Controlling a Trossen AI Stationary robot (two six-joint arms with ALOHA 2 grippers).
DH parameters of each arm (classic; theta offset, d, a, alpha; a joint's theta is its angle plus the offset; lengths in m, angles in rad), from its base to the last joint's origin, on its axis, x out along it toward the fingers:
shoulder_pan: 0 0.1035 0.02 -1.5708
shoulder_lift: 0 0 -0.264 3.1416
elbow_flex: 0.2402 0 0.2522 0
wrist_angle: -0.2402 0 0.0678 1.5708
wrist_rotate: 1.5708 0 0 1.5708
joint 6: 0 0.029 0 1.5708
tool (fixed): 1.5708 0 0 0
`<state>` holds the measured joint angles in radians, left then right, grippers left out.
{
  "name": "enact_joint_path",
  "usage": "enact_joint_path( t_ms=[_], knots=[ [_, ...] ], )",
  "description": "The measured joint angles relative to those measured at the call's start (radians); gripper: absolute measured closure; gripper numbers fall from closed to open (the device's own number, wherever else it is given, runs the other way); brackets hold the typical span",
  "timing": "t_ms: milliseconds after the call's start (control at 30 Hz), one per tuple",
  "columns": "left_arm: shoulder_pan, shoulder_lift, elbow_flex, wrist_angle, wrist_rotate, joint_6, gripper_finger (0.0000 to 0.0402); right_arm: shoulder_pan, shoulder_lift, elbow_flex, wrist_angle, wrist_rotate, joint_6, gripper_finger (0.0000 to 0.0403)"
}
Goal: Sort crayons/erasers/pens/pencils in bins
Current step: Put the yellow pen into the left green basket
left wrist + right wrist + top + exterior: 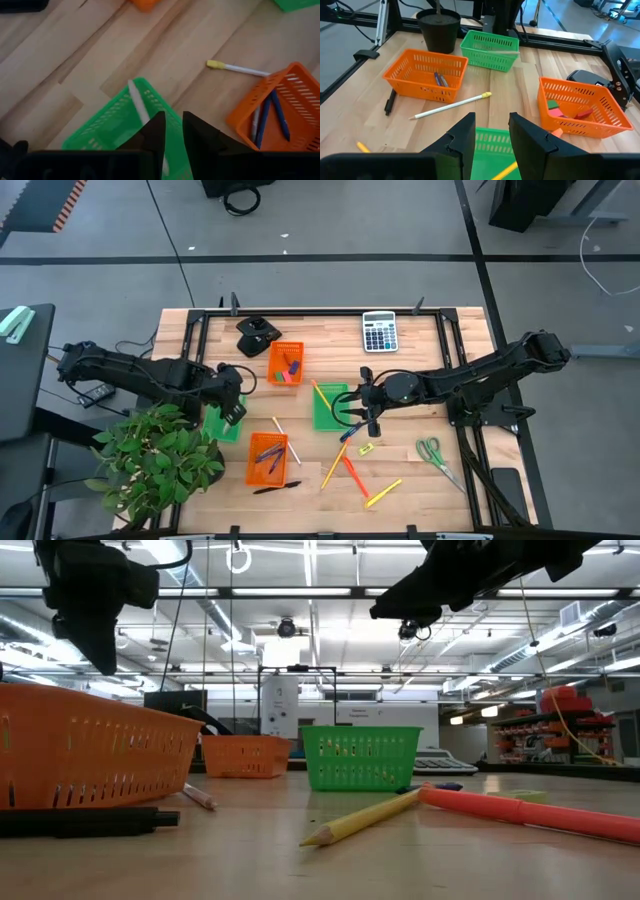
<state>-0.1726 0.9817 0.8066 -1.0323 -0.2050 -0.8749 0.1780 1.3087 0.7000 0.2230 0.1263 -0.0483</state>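
Two bright orange bins point(286, 363) and two green bins point(330, 407) sit on pale wood table point(420, 470).

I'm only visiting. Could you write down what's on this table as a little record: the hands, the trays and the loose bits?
left hand: open, above the left green tray, where a pale pencil lies
right hand: open, empty, above the middle green tray
back orange tray: erasers
front orange tray: pens
loose on table: black pen, yellow pencil, scissors
also there: calculator, plant
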Motion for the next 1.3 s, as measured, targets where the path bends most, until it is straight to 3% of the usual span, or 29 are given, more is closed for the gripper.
enact_joint_path(
  t_ms=[233,367,567,800,967,1167,1300],
  knots=[
    [0.000,0.000,0.000,0.014,-0.039,0.030,0.0324,0.000,0.000,0.000,-0.006,0.000,0.000,0.0278],
    [0.000,0.000,0.000,0.112,-0.100,0.113,0.0320,0.000,0.000,0.000,-0.006,0.000,-0.003,0.0278],
    [0.000,0.000,0.000,0.464,-0.141,0.378,0.0326,-0.001,0.000,0.000,-0.005,0.011,0.002,0.0278],
    [0.000,0.019,0.000,0.817,-0.172,0.654,0.0327,0.002,0.000,-0.039,-0.006,0.028,0.168,0.0278],
    [0.001,0.087,-0.003,0.946,-0.177,0.704,0.0330,0.002,0.000,-0.068,-0.009,0.050,0.248,0.0278],
    [-0.023,0.249,-0.117,1.331,-0.176,0.707,0.0340,0.041,0.000,-0.070,-0.023,0.056,0.317,0.0278],
    [-0.050,0.308,-0.148,1.450,-0.176,0.728,0.0347,0.099,0.000,-0.070,-0.039,0.061,0.361,0.0278]
  ],
)
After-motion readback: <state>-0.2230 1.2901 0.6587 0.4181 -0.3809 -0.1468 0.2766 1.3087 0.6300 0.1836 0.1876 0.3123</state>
